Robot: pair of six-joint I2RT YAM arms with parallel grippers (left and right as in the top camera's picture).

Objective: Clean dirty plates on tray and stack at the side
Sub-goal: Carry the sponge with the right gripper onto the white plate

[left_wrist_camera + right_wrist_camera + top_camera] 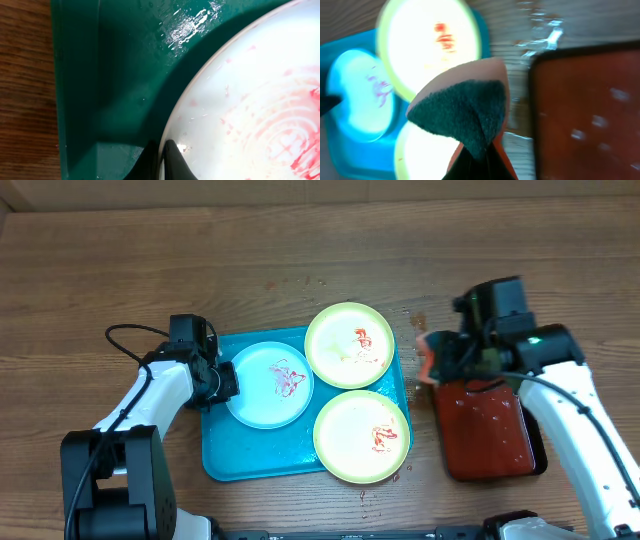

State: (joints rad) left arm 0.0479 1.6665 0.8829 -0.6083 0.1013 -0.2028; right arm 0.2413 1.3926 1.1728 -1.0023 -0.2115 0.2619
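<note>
The left jaws pinch the pale plate point(262, 395) at its left rim, while the right jaws, clamped on a sponge point(465, 110), hang just right of the tray point(235, 458), nearest the green plates point(345, 330).

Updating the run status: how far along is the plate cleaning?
Done: nothing; no plate stacked aside. In hand: left gripper pinches the blue plate by its rim; right gripper holds a sponge off the tray. Left: that plate and both green plates, all red-smeared, need wiping and stacking.

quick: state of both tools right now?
Left tool: shut on the rim of the pale blue-white round plastic plate.
Right tool: shut on the orange sponge with dark green scouring face.
</note>
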